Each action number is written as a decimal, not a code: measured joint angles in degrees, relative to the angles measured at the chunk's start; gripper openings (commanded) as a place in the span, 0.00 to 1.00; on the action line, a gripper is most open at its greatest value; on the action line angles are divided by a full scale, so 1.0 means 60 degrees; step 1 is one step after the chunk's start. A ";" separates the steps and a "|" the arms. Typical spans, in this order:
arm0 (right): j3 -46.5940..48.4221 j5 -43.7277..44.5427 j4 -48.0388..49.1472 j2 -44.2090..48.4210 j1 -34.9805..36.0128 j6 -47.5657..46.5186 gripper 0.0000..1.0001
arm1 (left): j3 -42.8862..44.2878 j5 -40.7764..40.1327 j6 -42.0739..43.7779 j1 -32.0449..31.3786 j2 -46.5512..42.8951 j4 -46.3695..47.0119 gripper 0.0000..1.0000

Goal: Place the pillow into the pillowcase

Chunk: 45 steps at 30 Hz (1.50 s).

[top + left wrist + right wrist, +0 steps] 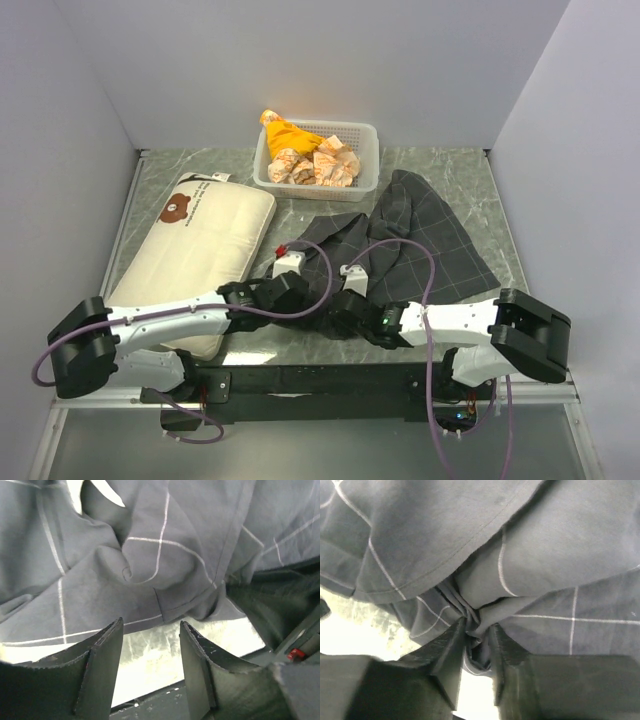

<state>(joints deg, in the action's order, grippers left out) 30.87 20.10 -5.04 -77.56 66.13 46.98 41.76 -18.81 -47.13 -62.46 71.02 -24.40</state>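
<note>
Your right gripper [477,630] clenched on bunched fold of pillowcase [420,235]; left gripper [150,626] released, jaws apart just short of hem, nothing between. Pillowcase crumpled right of centre on table [455,165], pillow [205,240] flat at left, apart from it — white basket [366,132] of cloth bundles [318,162] behind both

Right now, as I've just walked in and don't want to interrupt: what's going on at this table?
Two robot arms are working on the dark checked pillowcase, which lies crumpled on the table, right of centre. The right gripper has a bunch of its fabric pinched between its fingers. The left gripper is open at the pillowcase's near hem, with nothing between its fingers. The cream pillow lies flat to the left, outside the case and not held.
</note>
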 measured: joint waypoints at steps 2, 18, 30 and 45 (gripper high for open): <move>0.0007 0.0080 -0.0131 -0.0007 0.0000 0.0026 0.15 | -0.0011 0.0117 0.0076 -0.0117 0.0189 0.0095 0.55; 0.0233 0.0262 -0.0652 -0.0007 -0.0033 0.0015 0.09 | 0.1020 -0.0648 0.0499 -0.1104 0.2106 0.0372 0.52; 0.0044 0.0550 -0.1625 0.0506 -0.0189 0.0277 0.06 | 0.1665 -0.2178 0.0153 -0.1111 0.2528 -0.0426 0.04; -0.0200 0.0634 -0.2040 0.1523 -0.0262 0.0412 0.06 | 0.1402 -0.1545 0.1198 -0.1956 0.2477 0.0645 0.57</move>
<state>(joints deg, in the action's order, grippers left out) 29.67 23.90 -17.28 -68.42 64.55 49.45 50.17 -28.08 -39.94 -74.19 85.89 -20.53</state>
